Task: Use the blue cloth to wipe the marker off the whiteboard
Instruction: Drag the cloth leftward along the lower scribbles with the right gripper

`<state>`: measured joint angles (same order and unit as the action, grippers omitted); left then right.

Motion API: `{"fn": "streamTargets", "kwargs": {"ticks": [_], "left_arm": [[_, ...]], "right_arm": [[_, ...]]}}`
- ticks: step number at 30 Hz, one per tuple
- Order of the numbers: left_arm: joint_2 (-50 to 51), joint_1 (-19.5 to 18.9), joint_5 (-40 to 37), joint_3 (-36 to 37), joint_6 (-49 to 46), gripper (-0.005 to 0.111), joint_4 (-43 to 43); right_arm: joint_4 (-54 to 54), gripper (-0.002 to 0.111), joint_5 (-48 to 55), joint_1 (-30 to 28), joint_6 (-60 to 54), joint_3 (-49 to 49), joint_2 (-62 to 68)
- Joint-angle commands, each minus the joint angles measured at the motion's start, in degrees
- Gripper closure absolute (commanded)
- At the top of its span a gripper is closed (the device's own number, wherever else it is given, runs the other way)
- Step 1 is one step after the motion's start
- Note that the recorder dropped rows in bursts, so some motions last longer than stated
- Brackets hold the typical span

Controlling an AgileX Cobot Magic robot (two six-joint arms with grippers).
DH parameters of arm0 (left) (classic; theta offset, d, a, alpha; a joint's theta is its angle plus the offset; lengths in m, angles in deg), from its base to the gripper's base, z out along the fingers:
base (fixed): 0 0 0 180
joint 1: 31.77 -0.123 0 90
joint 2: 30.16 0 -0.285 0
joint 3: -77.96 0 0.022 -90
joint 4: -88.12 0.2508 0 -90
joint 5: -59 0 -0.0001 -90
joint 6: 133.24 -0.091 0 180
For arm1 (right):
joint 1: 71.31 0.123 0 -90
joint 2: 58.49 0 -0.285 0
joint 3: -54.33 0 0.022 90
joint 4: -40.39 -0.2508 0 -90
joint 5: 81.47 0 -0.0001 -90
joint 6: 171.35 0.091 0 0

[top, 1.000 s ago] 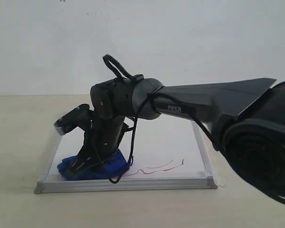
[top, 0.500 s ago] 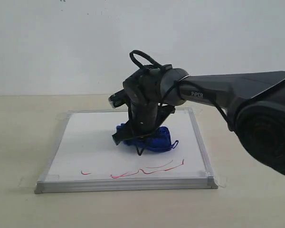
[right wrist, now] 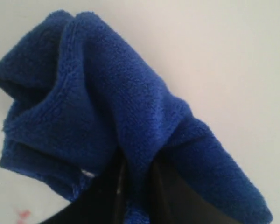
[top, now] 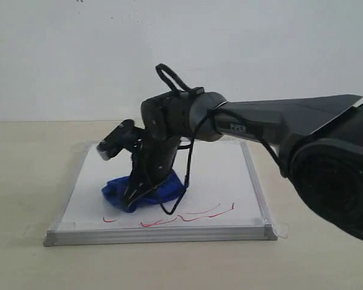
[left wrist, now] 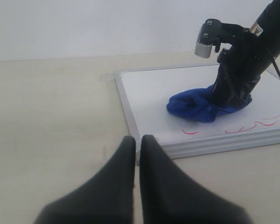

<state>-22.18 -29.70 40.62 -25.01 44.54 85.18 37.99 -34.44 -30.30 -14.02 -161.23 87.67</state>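
Observation:
The whiteboard (top: 218,175) lies flat on the tan table, also seen in the left wrist view as the whiteboard (left wrist: 149,98). Red marker (top: 187,216) lines run along its near edge; the marker (left wrist: 266,122) shows there too. My right gripper (top: 136,199) is shut on the bunched blue cloth (top: 160,190), pressing it onto the board's left-middle just behind the red lines. Close up, the blue cloth (right wrist: 98,102) fills the right wrist view with a fold pinched between the dark fingers (right wrist: 175,196). My left gripper (left wrist: 136,140) hovers shut and empty over the table, off the board's corner.
The tan table (top: 24,181) surrounds the board, with a white wall behind. Clear tape tabs (top: 281,229) hold the board's corners. A black cable loop (top: 178,202) hangs from the right arm beside the cloth.
The right gripper swept the cloth from the board's near-left corner to the centre, then back left and nearer. Red marks at the near left became visible once the cloth left them.

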Motion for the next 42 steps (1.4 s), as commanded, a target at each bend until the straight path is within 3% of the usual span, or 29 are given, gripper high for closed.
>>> {"fn": "streamTargets", "kwargs": {"ticks": [1,9,13,19,24,28,36,42], "left_arm": [[-0.19,0.39,0.2,0.18,-0.26,0.103,-0.67],[-0.19,0.39,0.2,0.18,-0.26,0.103,-0.67],[-0.19,0.39,0.2,0.18,-0.26,0.103,-0.67],[-0.19,0.39,0.2,0.18,-0.26,0.103,-0.67],[-0.19,0.39,0.2,0.18,-0.26,0.103,-0.67],[-0.19,0.39,0.2,0.18,-0.26,0.103,-0.67],[-0.19,0.39,0.2,0.18,-0.26,0.103,-0.67],[-0.19,0.39,0.2,0.18,-0.26,0.103,-0.67]], "right_arm": [[-6.7,0.109,-0.36,1.87,-4.04,1.23,2.05],[15.75,0.109,-4.08,-1.47,32.18,1.23,2.05],[22.59,0.109,-2.69,-2.49,41.3,1.23,2.05],[18.83,0.109,-2.91,-2.14,38.48,1.23,2.05],[0.49,0.109,-0.65,-0.85,15.86,1.23,2.05],[-11.68,0.109,2.83,1.17,5.64,1.23,2.05],[-13.33,0.109,4.36,7.78,5.12,0.56,2.05],[-12.47,0.109,4.29,10.75,12.5,-0.59,2.05]]}}
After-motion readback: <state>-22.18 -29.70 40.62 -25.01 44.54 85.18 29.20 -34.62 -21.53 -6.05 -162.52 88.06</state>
